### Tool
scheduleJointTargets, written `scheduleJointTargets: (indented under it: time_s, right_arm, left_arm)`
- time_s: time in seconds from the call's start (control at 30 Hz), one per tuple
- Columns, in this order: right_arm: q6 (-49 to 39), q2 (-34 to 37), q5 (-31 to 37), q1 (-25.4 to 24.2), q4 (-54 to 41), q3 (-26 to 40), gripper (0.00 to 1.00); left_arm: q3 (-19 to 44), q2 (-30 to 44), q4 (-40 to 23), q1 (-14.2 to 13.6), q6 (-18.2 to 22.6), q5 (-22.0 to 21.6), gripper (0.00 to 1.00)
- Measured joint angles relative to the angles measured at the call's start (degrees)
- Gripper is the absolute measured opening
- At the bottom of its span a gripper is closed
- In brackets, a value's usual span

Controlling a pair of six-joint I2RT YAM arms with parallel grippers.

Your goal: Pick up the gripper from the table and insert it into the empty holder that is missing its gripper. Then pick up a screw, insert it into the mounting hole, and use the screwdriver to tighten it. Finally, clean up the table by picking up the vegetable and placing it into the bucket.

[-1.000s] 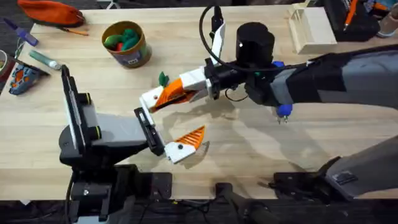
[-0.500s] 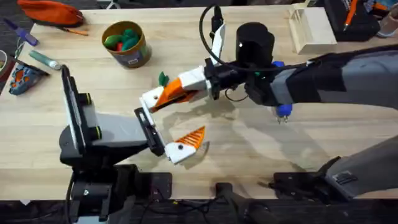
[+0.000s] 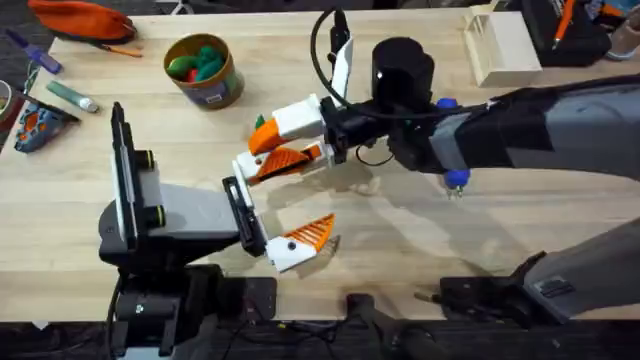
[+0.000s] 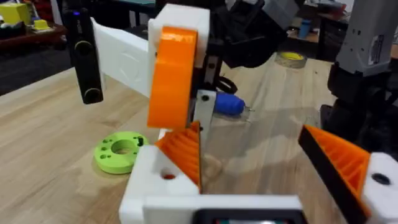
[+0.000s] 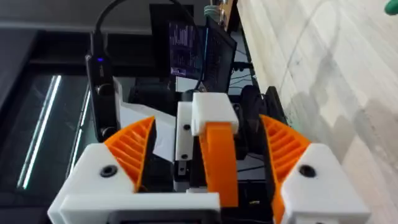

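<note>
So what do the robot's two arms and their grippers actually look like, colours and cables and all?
Both arms are grey and black. The left gripper and the right gripper have white angular plastic finger blocks carrying orange ribbed pads with small dark holes. A thin black cable loops above the right arm's wrist, and the left arm's wrist shows yellow-green rings.

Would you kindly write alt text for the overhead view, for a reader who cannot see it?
Two robot arms meet over a wooden table: the right gripper reaches in above the left gripper. A yellow bucket holding toy vegetables stands at the back left, a blue screwdriver lies partly under the right arm.
</note>
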Motion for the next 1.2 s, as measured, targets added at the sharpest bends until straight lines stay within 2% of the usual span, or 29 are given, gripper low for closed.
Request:
scheduleJointTargets:
  time_s: [0.3, 0.4, 0.9, 1.07, 1.2]
  right_arm:
    - [-0.27, -0.01, -0.02, -1.56, -0.62, 0.00, 0.859]
    - [-1.81, -0.72, -0.02, -3.41, -4.83, 0.07, 0.861]
    - [-21.56, -17.13, -0.02, -16.49, -37.35, 1.14, 0.862]
    - [-31.59, -21.76, 0.62, -21.88, -55.06, 4.35, 0.863]
    - [-41.53, -24.58, 6.08, -25.97, -74.01, 8.57, 0.863]
  left_arm:
    - [0.00, 0.01, -0.02, 0.00, 0.00, 0.04, 0.985]
    - [0.00, 0.02, -0.02, 0.00, 0.00, 0.04, 0.985]
    - [0.00, 0.00, -0.02, 0.00, 0.00, 0.07, 0.985]
    - [0.00, 0.02, -0.02, 0.00, 0.00, 0.18, 0.986]
    - [0.00, 0.02, -0.04, 0.00, 0.00, 0.20, 0.987]
